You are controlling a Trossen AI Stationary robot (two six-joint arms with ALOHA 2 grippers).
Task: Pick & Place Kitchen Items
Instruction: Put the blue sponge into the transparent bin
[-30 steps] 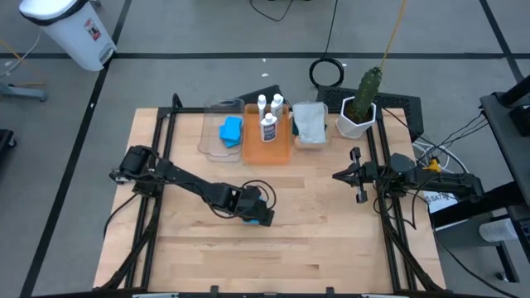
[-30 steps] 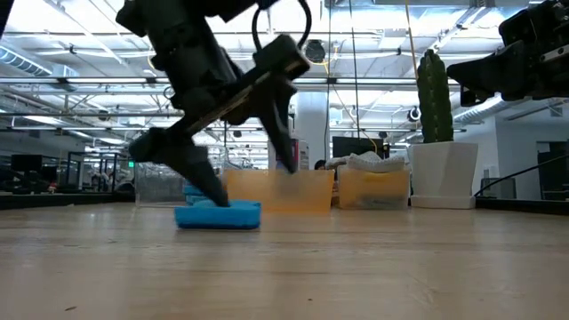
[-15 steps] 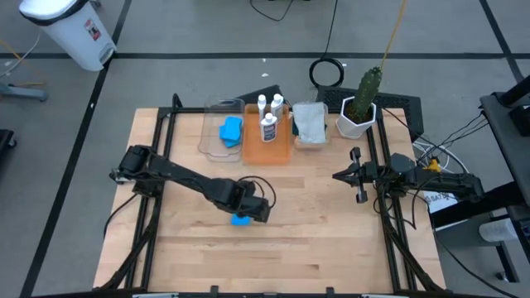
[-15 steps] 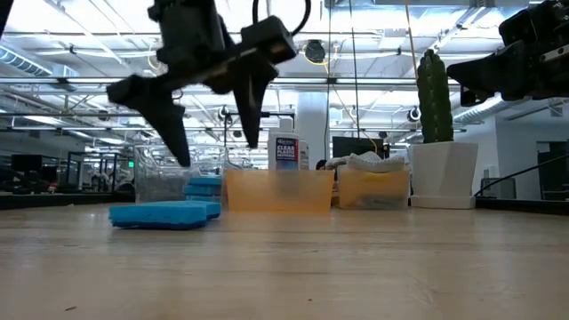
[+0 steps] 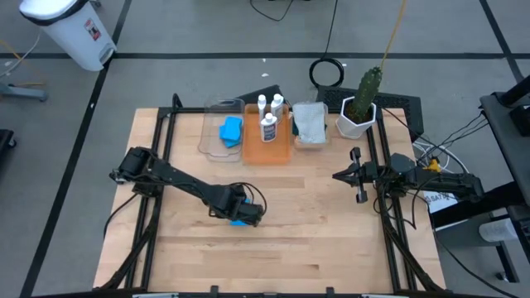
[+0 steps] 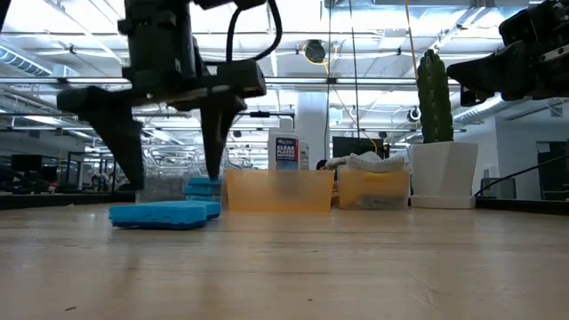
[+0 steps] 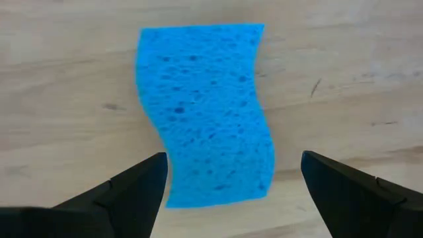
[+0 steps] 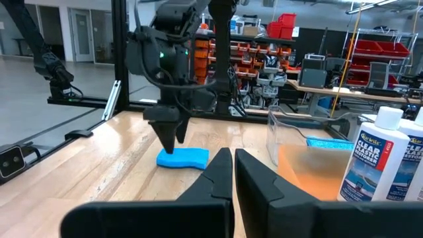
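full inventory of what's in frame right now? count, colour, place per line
sponge on table: 1, bright blue, lying flat on the wood under the left hand
sponge in bin: at least 1, blue, inside the clear bin
clear bin: 1, clear, far side of table, leftmost
bottles: 3, white with labels, upright in the orange bin
orange bin: 1, orange, beside the clear bin
cloth: pale grey, piled in a smaller bin right of the orange one
cactus pot: 1, white pot with green cactus, far right corner
left hand: open, above the sponge, not gripping it
right hand: shut, at the right edge, empty
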